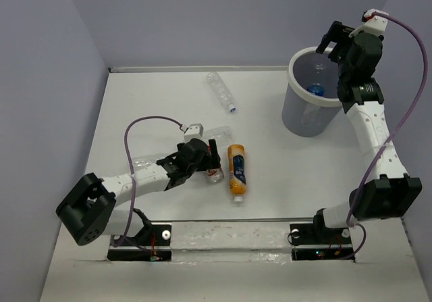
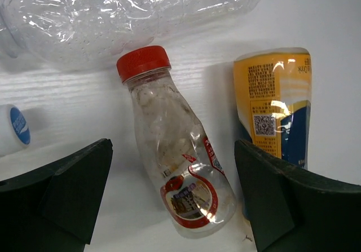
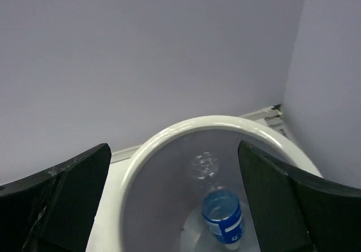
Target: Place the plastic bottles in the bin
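My left gripper (image 1: 210,159) is open and low over the table. In the left wrist view the clear bottle with a red cap (image 2: 175,156) lies between its fingers (image 2: 67,195), and neither finger touches it. It also shows in the top view (image 1: 214,174). The orange bottle (image 1: 236,170) with a white cap lies just to its right (image 2: 274,111). A large clear bottle (image 2: 130,15) lies beyond the red cap. Another clear bottle (image 1: 221,92) lies at the back. My right gripper (image 1: 329,45) is open and empty above the bin (image 1: 297,123), whose white rim (image 3: 169,136) rings the blue-labelled bottle (image 3: 223,218) inside.
A white cap-like end with a blue mark (image 2: 14,128) shows at the left edge of the left wrist view. Lilac walls close the table at the back and both sides. The bin stands in the far right corner.
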`<action>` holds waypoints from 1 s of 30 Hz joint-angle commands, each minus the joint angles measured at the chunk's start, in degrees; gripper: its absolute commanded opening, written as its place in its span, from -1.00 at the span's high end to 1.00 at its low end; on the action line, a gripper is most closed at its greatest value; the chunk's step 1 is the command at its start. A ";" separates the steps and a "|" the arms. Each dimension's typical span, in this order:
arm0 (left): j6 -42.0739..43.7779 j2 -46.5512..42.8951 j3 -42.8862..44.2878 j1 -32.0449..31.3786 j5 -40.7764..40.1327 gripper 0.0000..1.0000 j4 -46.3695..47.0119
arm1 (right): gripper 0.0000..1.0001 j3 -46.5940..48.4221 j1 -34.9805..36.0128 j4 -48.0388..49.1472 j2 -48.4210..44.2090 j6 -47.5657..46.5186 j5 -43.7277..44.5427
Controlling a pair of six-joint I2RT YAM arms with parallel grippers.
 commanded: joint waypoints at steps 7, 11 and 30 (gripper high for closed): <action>1.45 10.05 4.91 -0.30 -5.63 -0.83 7.01 | -0.99 -19.35 17.94 -1.16 -17.58 9.94 -16.69; 1.37 11.37 4.47 -0.30 -4.93 -0.52 8.50 | -0.99 -29.74 26.59 -1.87 -17.50 12.48 -15.54; 0.22 -11.99 -1.51 -0.74 1.32 0.49 5.70 | -0.97 -43.91 38.73 7.28 3.06 22.16 -18.19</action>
